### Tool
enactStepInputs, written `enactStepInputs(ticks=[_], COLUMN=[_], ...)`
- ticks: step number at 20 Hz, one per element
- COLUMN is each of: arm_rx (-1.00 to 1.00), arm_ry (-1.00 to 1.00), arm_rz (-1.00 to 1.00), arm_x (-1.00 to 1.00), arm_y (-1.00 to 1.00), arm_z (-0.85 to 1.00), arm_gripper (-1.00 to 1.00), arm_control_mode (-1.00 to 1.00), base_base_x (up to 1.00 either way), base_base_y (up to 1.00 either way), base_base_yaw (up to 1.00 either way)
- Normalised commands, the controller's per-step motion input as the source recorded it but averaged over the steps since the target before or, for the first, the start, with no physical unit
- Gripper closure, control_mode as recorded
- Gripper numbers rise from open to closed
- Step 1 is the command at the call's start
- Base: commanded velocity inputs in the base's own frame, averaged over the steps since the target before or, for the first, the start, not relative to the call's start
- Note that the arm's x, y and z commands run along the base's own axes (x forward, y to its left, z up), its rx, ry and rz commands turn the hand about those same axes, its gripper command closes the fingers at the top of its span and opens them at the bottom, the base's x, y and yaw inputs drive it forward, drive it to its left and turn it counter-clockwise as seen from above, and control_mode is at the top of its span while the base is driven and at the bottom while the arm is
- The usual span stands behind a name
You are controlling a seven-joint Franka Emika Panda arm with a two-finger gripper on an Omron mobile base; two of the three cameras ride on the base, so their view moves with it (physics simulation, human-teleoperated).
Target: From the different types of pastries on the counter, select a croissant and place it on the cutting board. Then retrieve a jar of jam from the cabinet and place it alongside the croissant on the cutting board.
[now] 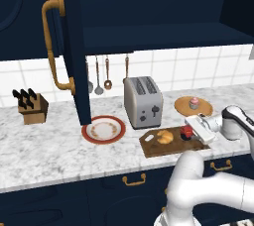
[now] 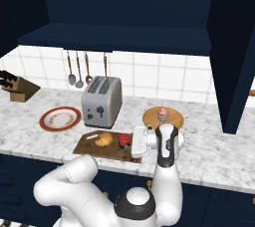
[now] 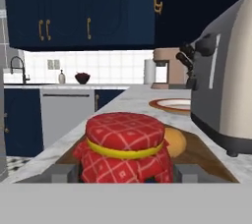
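- The cabinet (image 1: pixel 69 46) is hanging open at the left base view's upper left.
- The cutting board (image 1: pixel 171 143), centre-right, is carrying the golden croissant (image 1: pixel 165 136).
- The jar of jam (image 3: pixel 125 147), red-checked, is sitting on the board beside the croissant, between the gripper (image 1: pixel 193 131) fingers; grip unclear.

Jam jar (image 3: pixel 125 145) close up with red checked cloth lid and yellow band, between the end effector (image 3: pixel 125 173) fingertips, on the board (image 3: pixel 204 153), croissant (image 3: pixel 176 142) just behind, toaster (image 3: pixel 227 85) right, plate (image 3: pixel 171 104) farther along the surface (image 3: pixel 129 101)

White arm bent low, wrist level, fingers (image 3: pixel 63 173) spread apart
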Motion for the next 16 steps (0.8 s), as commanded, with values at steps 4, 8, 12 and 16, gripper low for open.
enactStepInputs(ticks=[4, 8, 12, 16], arm_rx=[0.0, 0.0, 0.0, 0.0], arm_ry=[-0.03, -0.03, -0.05, -0.02], arm_rz=[-0.02, 0.0, -0.01, -0.02], arm_x=[-0.04, 0.0, -0.13, -0.45], arm_y=[0.0, 0.0, 0.0, 0.02], arm_z=[0.07, 0.21, 0.51, 0.6], arm_gripper=[-1.0, -1.0, -1.0, -1.0], arm_control_mode=[-1.0, -1.0, -1.0, -1.0], base_base_x=[0.0, 0.0, 0.0, 0.0], base_base_y=[0.0, 0.0, 0.0, 0.0], base_base_yaw=[0.0, 0.0, 0.0, 0.0])
